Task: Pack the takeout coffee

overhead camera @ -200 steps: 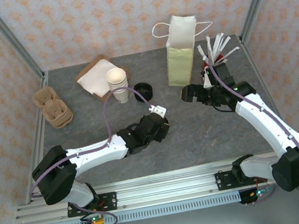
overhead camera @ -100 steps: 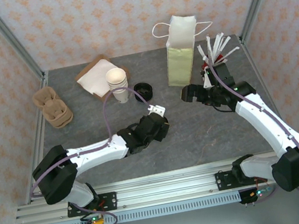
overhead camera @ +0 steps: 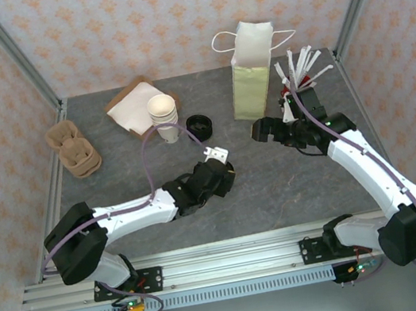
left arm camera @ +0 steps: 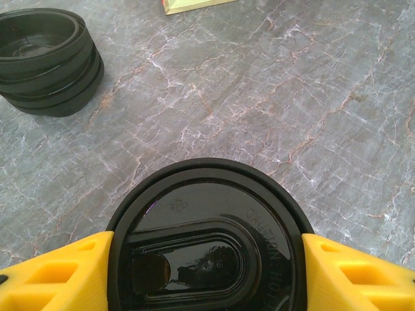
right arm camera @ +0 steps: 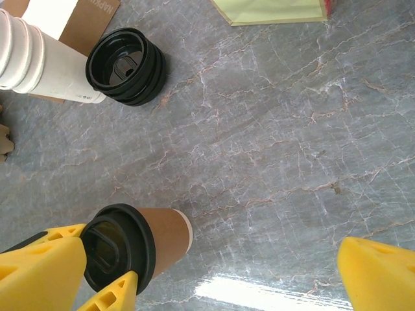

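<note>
Only a small drift to the left for the left gripper (overhead camera: 215, 157), clamped half-wide across the cup (right arm camera: 165, 236) at mid-table. Means grasp secured, carrying to the bag (overhead camera: 254, 87) not yet started. On the way: right gripper (overhead camera: 261, 130), fully open, empty. Behind: lids (overhead camera: 199, 125), cup stack (overhead camera: 162, 115).

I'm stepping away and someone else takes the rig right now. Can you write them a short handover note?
Left end effector: shut on the small tan paper cup with the round black plastic lid, mid-table.
Right end effector: open, empty, beside the base of the upright white and pale-green paper bag.
Done: cup lidded and gripped.
Left: carry it to the bag and put it inside.
</note>
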You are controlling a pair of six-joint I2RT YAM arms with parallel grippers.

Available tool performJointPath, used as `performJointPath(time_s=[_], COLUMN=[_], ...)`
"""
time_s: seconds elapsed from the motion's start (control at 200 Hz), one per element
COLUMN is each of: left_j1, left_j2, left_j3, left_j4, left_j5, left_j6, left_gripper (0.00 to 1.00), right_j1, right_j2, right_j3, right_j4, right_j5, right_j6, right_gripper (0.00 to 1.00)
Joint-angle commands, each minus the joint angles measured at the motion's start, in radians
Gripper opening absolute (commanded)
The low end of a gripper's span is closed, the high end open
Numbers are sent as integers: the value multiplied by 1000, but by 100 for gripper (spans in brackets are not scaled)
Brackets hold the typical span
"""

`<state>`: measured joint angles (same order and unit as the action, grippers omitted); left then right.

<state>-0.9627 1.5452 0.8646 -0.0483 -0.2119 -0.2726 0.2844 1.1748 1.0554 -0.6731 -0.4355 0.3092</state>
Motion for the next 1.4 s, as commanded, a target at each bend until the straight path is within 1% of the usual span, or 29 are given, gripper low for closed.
performJointPath(time_s=[0.0,0.14,0.33,0.43,0.515,0.696,0.776,0.931,1.121,1.316,1.396], left_j1=[-14,-40,-41,-42,-42,-49,-52,-52,-52,-52,-51], left_j2=[149,203,157,138,148,219,217,240,157,98,98], left_j3=[-87,-9,34,56,63,49,35,62,96,129,139], left_j4=[-343,-405,-413,-418,-422,-434,-428,-457,-432,-420,-425], left_j5=[25,1,47,53,30,-6,-10,-18,76,68,63], left_j6=[-22,-11,-15,-14,-3,6,4,14,-37,-77,-80], left_gripper=[50,50,50,50,51,51,51,51,51,53,57], right_j1=[-2,1,1,1,1,1,1,1,0,1,1], right_j2=[4,3,-20,-30,-32,-32,-34,-26,-38,-43,-39], right_j3=[14,15,13,18,19,11,7,8,17,15,15], right_j4=[9,3,-19,-34,-35,-34,-33,-22,-36,-39,-36], right_j5=[-8,-7,24,43,43,40,42,29,39,40,38], right_j6=[13,12,0,-8,-9,-8,-7,-1,-6,-7,-7], right_gripper=[100,100,100,100,100,100,100,100,100,100,100])
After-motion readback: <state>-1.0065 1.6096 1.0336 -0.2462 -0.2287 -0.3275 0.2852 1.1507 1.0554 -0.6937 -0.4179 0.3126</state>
